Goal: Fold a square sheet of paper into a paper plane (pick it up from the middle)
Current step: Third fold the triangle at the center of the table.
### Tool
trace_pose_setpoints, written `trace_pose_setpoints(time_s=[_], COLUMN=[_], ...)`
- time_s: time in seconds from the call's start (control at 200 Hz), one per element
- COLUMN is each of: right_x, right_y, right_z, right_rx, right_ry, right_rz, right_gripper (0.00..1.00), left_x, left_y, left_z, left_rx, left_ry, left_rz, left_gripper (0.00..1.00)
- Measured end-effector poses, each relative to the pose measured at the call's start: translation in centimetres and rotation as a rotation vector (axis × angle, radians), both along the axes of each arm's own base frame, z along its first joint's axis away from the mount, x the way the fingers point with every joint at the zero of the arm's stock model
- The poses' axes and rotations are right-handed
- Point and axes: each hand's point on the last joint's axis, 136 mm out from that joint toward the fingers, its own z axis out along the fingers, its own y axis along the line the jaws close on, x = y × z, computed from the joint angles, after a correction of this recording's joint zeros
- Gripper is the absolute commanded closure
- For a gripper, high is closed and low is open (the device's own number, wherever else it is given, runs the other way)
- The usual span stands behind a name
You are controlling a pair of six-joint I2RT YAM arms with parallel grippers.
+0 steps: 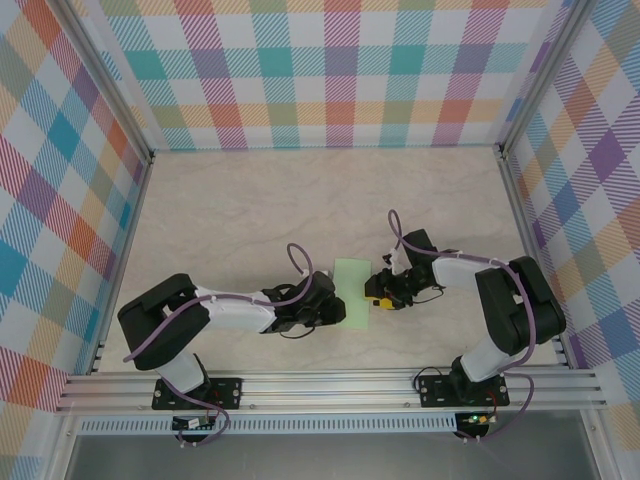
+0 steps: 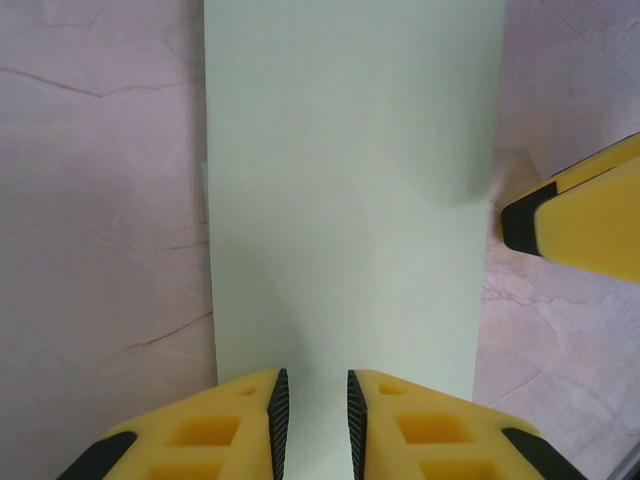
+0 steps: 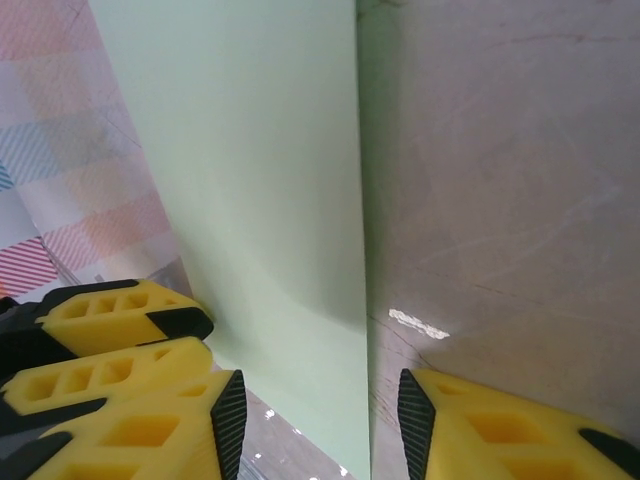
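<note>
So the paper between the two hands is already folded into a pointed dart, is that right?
Not a dart. The paper between the left hand and the right hand is a plain rectangle with straight parallel sides, as the left wrist view shows.

Sheet of paper (image 1: 352, 293): pale mint-green, plain, smooth. Outline is a narrow rectangle with straight, clean edges. It lies on the marbled surface (image 1: 250, 210), centrally in the near half, long side running front to back.
</note>
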Motion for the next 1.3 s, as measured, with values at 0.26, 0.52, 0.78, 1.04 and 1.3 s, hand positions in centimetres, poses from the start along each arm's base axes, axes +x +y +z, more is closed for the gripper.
trace_pose_setpoints(time_s=[0.26,0.52,0.78,1.04,1.3], right_x=[0.2,-0.1,-0.1,-0.2,0.0], right_y=[-0.2,-0.1,-0.2,-0.2,0.3], right_z=[0.2,0.2,0.6,0.5,0.7], right_rx=[-0.032,-0.064,-0.077,-0.081,-0.078], right_ry=[-0.024,-0.030,-0.038,-0.036,-0.032], right_rz=[-0.012,-0.012,-0.027,-0.026,-0.024], right_gripper=[0.55,0.57,0.58,0.58,0.58], left_x=[1.7,3.7,5.4,6.5,6.8], left_y=[0.7,1.2,0.3,0.0,0.4], left_z=[1.0,1.1,0.6,-0.2,-0.5], left_rx=[-0.018,-0.045,-0.095,-0.119,-0.114], left_ry=[-0.025,-0.016,0.012,0.032,0.038], left_rz=[0.032,0.057,0.052,0.055,0.067], left_gripper=[0.76,0.77,0.78,0.80,0.80])
